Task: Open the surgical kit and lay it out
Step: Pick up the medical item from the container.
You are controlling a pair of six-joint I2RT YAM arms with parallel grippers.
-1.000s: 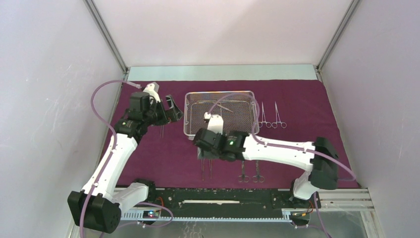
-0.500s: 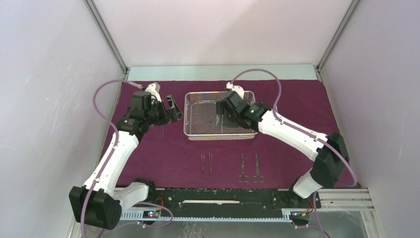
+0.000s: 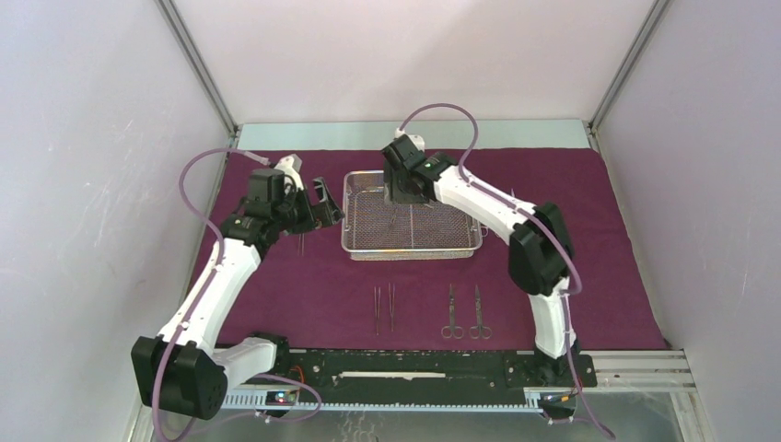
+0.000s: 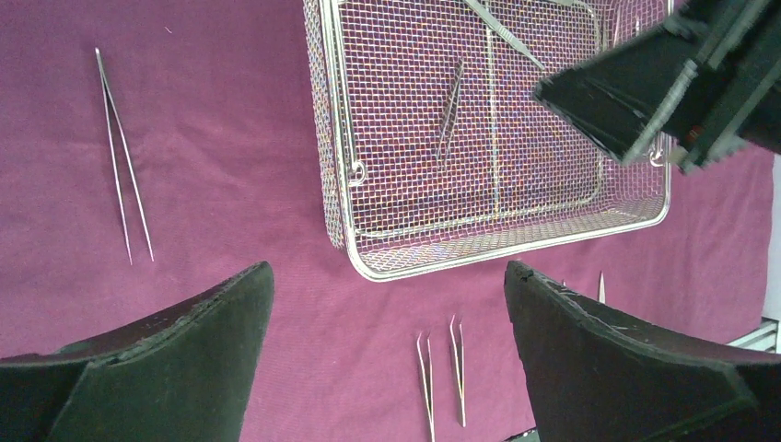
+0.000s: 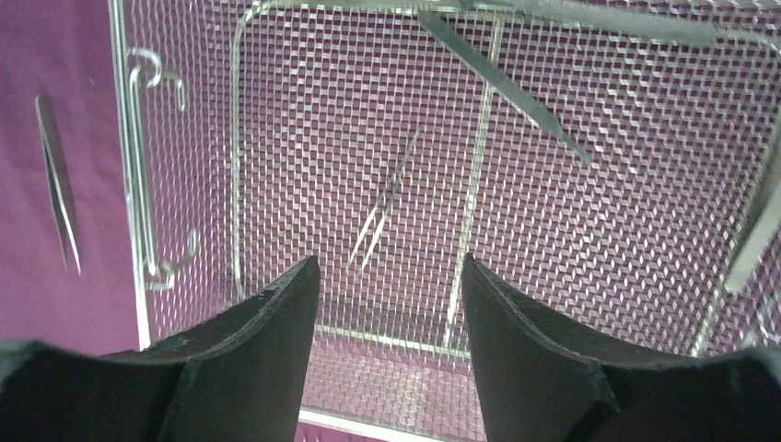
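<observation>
Mid-layout: the right gripper (image 5: 387, 267) hangs over the tray (image 4: 333, 138), jaws partly spread and empty, directly above small tweezers (image 5: 380, 218) lying on the mesh. The left gripper (image 4: 387, 276) hovers beside the tray, spread wide, holding nothing. Scissors (image 3: 465, 313) lie on the cloth (image 3: 589, 239) in front. Next, likely: lower squarely and pinch the slim tweezers.

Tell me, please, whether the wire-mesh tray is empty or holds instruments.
Not empty: small tweezers lie on the wire-mesh tray floor, and another slim instrument rests near one edge.
</observation>
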